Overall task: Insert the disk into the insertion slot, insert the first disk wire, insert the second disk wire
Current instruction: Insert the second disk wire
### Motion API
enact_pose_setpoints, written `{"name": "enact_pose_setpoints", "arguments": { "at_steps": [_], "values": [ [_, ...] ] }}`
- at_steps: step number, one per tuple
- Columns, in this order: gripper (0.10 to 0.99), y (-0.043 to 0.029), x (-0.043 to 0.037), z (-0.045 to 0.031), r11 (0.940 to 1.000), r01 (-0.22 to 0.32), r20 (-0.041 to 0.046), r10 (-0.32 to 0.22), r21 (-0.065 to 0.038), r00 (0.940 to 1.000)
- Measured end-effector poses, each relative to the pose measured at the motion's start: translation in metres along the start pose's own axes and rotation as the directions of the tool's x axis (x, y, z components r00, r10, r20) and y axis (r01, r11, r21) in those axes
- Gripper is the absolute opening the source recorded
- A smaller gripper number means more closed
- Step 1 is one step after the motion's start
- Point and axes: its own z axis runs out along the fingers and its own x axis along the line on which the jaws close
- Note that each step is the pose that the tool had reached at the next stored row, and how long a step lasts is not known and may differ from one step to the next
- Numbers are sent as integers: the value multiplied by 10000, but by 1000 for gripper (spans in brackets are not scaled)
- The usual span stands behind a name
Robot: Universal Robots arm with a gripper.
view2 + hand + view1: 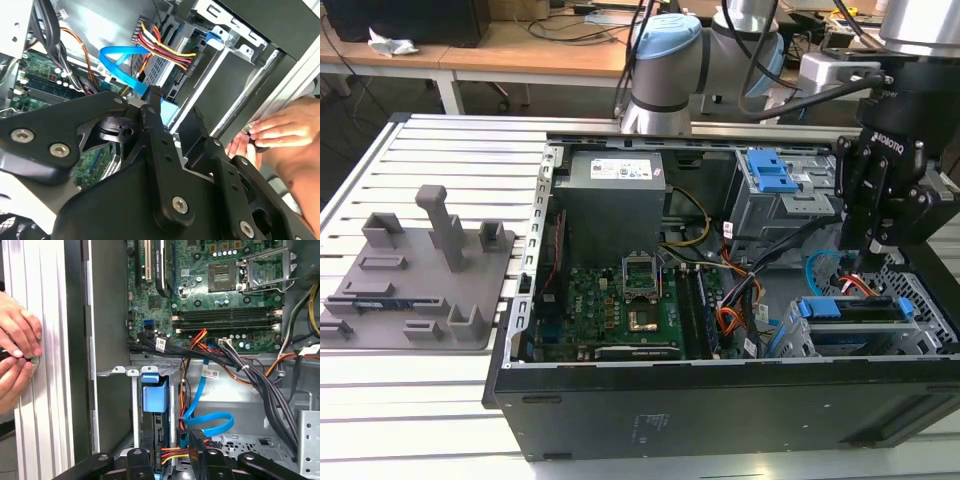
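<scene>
A maker's name in white lettering [890,143] is running down the black gripper [866,262]. A white printed label [620,169] is lying on the grey power supply [610,215] at the computer case [720,405] rim, its print showing too small to read.

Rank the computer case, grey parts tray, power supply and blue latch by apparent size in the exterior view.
Largest to smallest:
1. computer case
2. grey parts tray
3. power supply
4. blue latch
None look close enough to tie.
</scene>
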Motion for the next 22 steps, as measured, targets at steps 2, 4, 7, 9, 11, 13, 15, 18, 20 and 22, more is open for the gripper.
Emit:
{"name": "enact_pose_setpoints", "arguments": {
  "at_steps": [2,4,7,9,11,13,15,18,20,22],
  "values": [
    [424,1,-7,26,10000,28,-128,-28,9,9999],
    [424,3,-21,56,10000,49,-191,-49,15,9998],
    [424,4,-40,72,10000,72,-431,-71,24,9990],
    [333,11,-79,76,10000,74,-506,-73,25,9987],
    [333,13,-92,85,10000,75,-506,-74,25,9987],
    [333,13,-103,97,10000,75,-506,-73,25,9987],
    [318,14,-116,106,10000,75,-506,-74,25,9987],
    [247,15,-126,115,10000,74,-506,-73,25,9987],
    [247,15,-134,123,10000,75,-506,-73,25,9987],
    [231,16,-143,131,10000,75,-506,-73,25,9987]
  ]
}}
